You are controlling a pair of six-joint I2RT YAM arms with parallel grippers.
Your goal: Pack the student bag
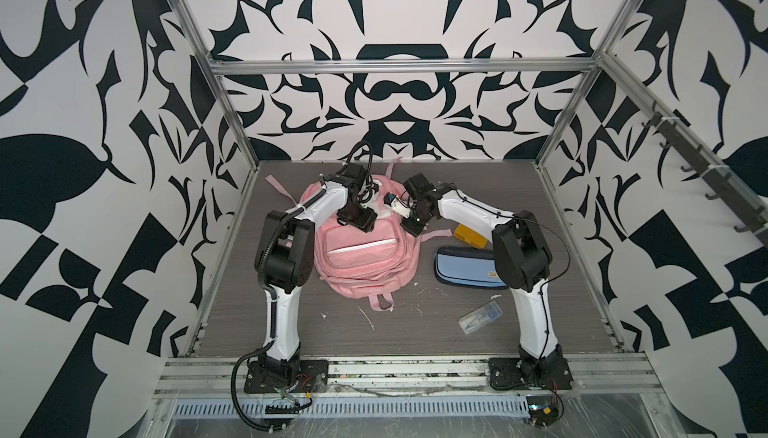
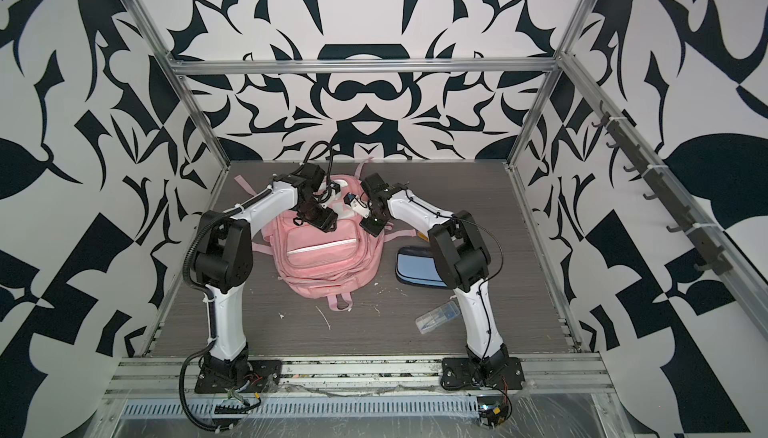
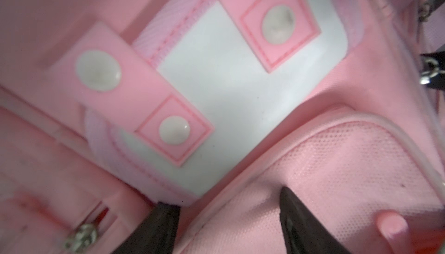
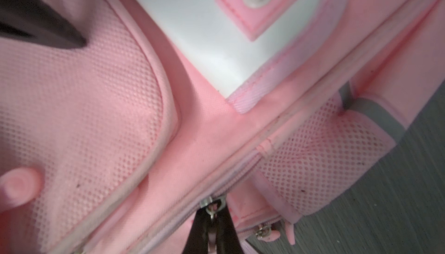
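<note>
Though top views hide it, right claw [image 4: 213, 209] pinches zip pull [image 4: 212, 238] (student bag [image 1: 361, 257]); left claw [image 3: 228, 216] parted.

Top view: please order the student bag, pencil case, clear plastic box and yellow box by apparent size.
student bag
pencil case
clear plastic box or yellow box: unsure; yellow one partly hidden

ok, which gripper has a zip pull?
The right gripper, shut on a zip pull on the bag. The left gripper is open, fingers apart on the mesh panel.
</note>
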